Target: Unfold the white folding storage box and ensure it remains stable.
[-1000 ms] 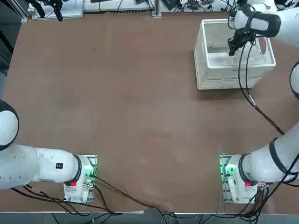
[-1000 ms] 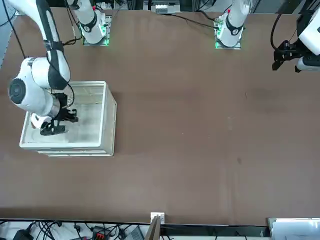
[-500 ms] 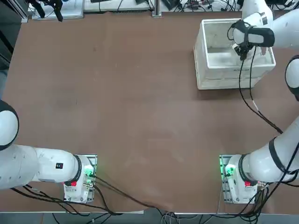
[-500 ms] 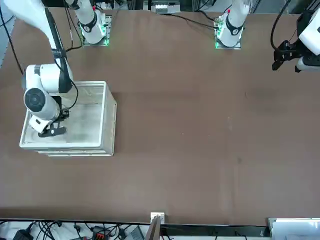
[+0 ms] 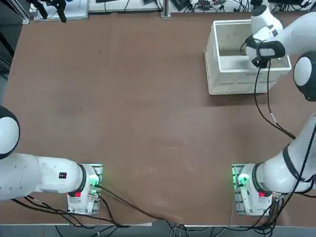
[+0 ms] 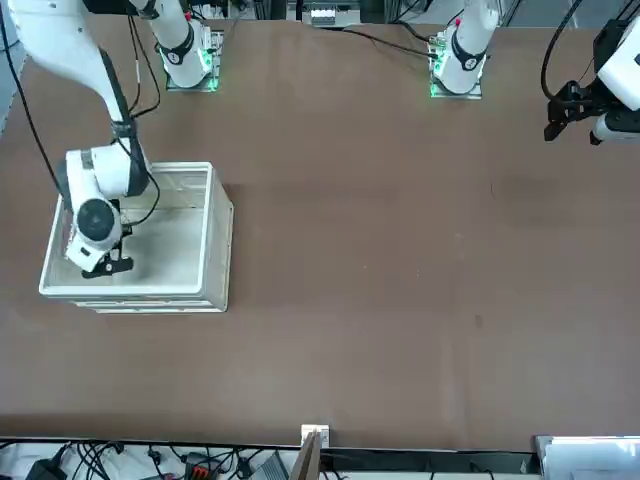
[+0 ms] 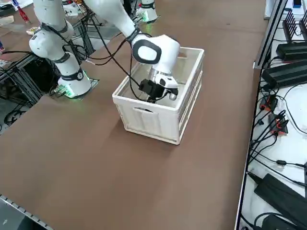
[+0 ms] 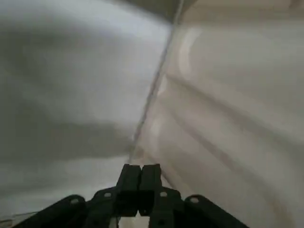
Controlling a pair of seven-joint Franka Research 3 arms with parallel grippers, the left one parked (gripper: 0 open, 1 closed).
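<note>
The right gripper point(image 8: 141, 167) was inside the box point(image 5: 232, 83), below its rim point(image 7: 165, 106). Its fingers point(image 8: 151, 183) were brought together, with only a thin line between the tips, and nothing was seen gripped. Whether the tips touched the box could not be told.

Directly ahead of the fingertips, a seam point(image 8: 151, 92) ran away from them between a smooth grey-white surface point(image 8: 71, 99) and a ribbed cream surface point(image 8: 237, 109). This was the governing relation for the coming move: the box lay around the fingers, and the seam lay in line with them. Any outward push was judged to require a slight offset toward one surface, so that pressure fell on a panel and not on the joint.

The right arm point(image 5: 298, 37) reached into the box over its rim and was the nearer arm. The box stood upright on the table point(image 5: 148, 128), beyond the right base point(image 5: 256, 195). Its long axis appeared to run across the robot's front, from left to right. The floor point(image 6: 178, 245) was visible between the raised walls.

Unfolding was judged nearly complete; the step in hand was probably pressing or checking a panel from inside. Locking of every panel could not be confirmed. Excess force could have slid the box or folded a loose wall.
</note>
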